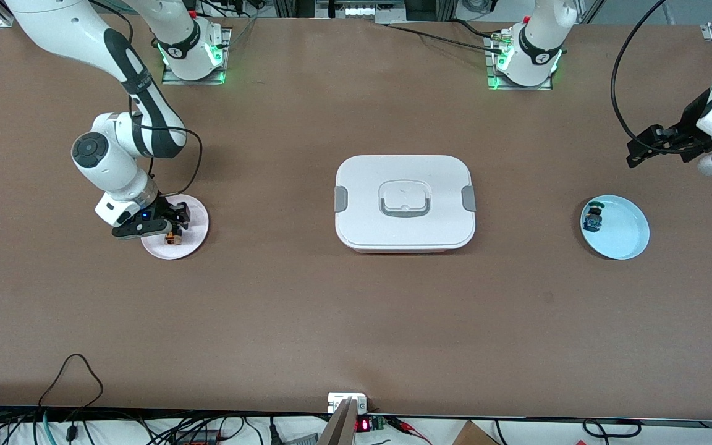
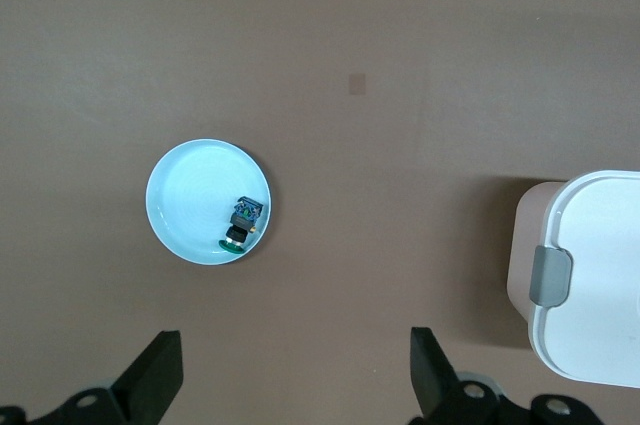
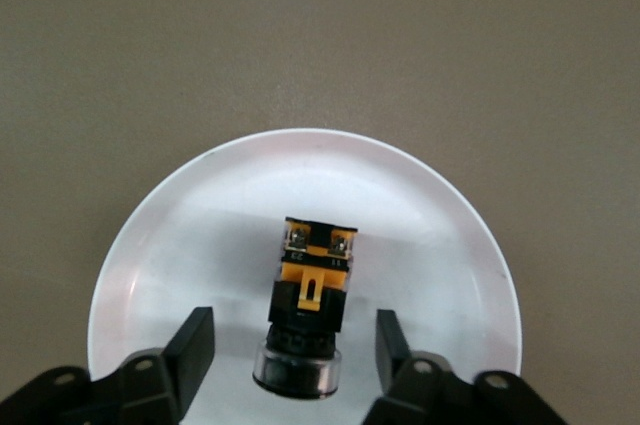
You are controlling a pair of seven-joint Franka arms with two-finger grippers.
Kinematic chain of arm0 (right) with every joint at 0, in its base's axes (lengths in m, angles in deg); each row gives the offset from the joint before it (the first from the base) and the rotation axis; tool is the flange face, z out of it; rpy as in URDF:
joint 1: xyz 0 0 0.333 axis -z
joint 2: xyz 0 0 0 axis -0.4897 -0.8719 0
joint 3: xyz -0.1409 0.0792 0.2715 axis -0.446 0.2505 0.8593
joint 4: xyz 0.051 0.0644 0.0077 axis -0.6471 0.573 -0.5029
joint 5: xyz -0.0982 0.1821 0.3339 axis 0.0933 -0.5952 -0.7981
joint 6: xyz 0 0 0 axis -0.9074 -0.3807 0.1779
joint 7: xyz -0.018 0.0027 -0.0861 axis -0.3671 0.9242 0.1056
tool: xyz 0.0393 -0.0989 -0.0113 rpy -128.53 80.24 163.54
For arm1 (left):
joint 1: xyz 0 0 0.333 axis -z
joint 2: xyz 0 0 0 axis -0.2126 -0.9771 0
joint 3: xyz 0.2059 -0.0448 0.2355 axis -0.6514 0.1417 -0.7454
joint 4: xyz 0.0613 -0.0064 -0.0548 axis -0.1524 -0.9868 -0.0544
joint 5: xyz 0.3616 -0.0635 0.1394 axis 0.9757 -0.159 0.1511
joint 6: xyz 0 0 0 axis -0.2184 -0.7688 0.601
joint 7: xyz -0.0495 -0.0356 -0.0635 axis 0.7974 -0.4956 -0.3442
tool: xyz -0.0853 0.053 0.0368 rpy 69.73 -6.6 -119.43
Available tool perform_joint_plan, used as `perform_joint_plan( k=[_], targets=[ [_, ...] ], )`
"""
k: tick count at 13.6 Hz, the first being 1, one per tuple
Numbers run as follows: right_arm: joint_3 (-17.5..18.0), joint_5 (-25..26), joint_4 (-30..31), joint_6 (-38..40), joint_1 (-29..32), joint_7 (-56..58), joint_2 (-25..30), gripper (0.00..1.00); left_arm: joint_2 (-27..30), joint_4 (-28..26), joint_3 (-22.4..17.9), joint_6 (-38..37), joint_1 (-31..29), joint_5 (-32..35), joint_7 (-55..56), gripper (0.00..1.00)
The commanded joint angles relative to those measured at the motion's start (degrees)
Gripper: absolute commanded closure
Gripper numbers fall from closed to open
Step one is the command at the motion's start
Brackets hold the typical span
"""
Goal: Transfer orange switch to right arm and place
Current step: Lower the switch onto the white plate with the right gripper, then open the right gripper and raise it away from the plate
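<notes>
The orange switch (image 1: 173, 237) lies on its side on a pale pink plate (image 1: 198, 230) at the right arm's end of the table. In the right wrist view the switch (image 3: 310, 290) shows its black body, orange section and clear button cap on the plate (image 3: 190, 235). My right gripper (image 1: 175, 227) is low over the plate, and in the right wrist view it (image 3: 294, 325) is open, with a finger on each side of the switch and a gap at each. My left gripper (image 1: 637, 148) is open and empty in the air over bare table (image 2: 295, 340).
A light blue plate (image 1: 628, 241) at the left arm's end holds a small blue-green switch (image 1: 593, 216); both also show in the left wrist view, the plate (image 2: 185, 185) and the switch (image 2: 241, 223). A white lidded box (image 1: 404, 203) stands mid-table.
</notes>
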Motion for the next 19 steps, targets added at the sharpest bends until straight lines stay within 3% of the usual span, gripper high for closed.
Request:
perform_joint_plan(
  k=[1, 7, 12, 15, 19],
  targets=[
    [0.4, -0.3, -2.5, 7.7, 0.4, 0.2, 3.9, 0.0, -1.0, 2.1, -0.4, -1.4, 0.5, -0.4, -1.1, 0.0],
    [0.4, -0.4, -15.6, 36.5, 0.0, -1.3, 13.1, 0.0, -0.9, 2.2, -0.3, -1.5, 0.6, -0.4, -1.0, 0.0],
    [0.4, -1.2, -30.0, 57.9, -0.1, -1.3, 16.0, 0.0, -0.9, 2.2, -0.2, -1.5, 1.0, -0.3, -1.0, 0.0],
    [0.4, -1.3, -36.2, 65.3, -0.1, -0.6, 17.0, 0.0, -0.9, 2.3, -0.2, -1.5, 1.0, -0.3, -1.0, 0.0],
    [-0.1, -4.1, -36.9, 66.8, 0.1, 1.4, 18.1, 0.0, -0.9, 2.3, -0.3, -1.5, 1.0, -0.3, -1.0, 0.0]
  ],
)
